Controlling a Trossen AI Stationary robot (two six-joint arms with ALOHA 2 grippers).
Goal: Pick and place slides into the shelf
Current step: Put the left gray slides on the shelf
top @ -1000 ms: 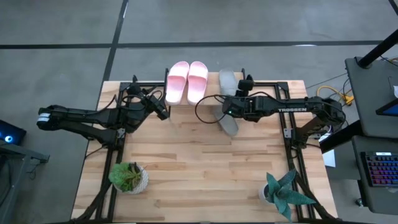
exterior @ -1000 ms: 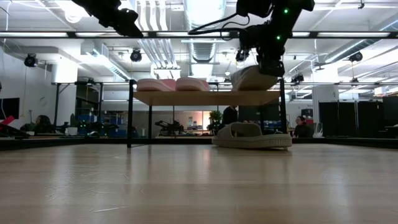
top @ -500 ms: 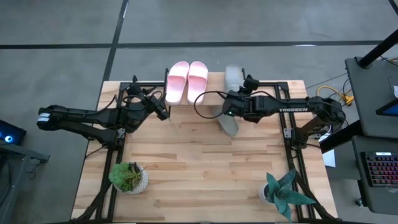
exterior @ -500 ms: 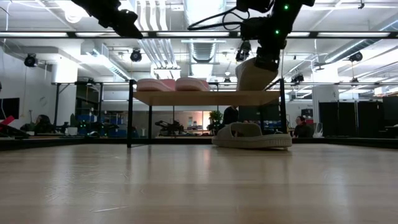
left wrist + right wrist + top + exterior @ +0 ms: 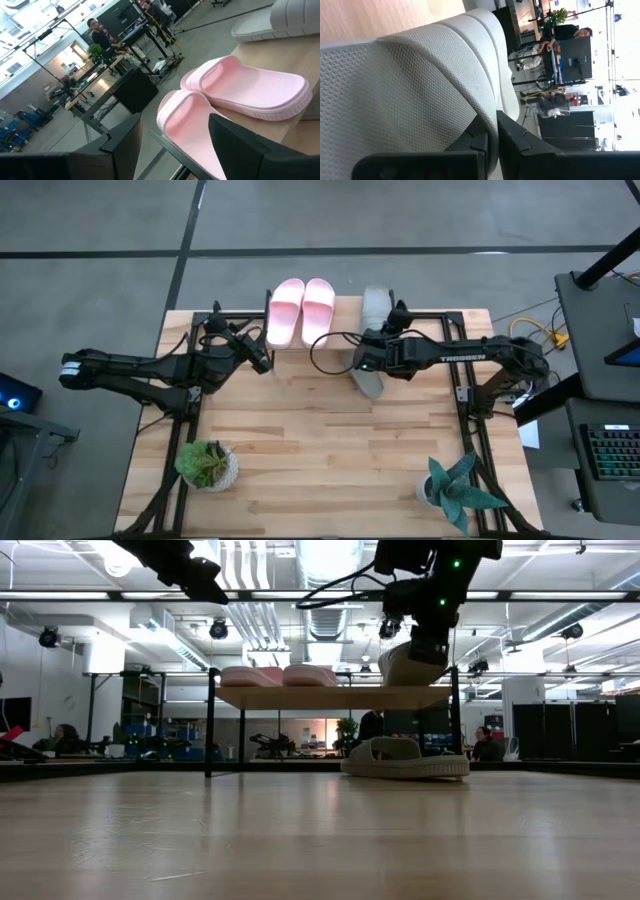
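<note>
I have the right tool [image 5: 388, 318] clamped on a grey slide [image 5: 375, 304], holding it tilted over the shelf's [image 5: 330, 697] right end, beside the two pink slides [image 5: 301, 310] lying side by side on the plank. The second grey slide [image 5: 405, 757] sits on the desk [image 5: 320, 450] under the shelf. My left tool [image 5: 262, 360] hangs open above the desk, just left of the shelf, gripping nothing.

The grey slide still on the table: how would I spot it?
Find the shelf at the table's far edge. Under its right end lies a grey slide flat on the tabletop; the other grey one is pinched in the right gripper above.
</note>
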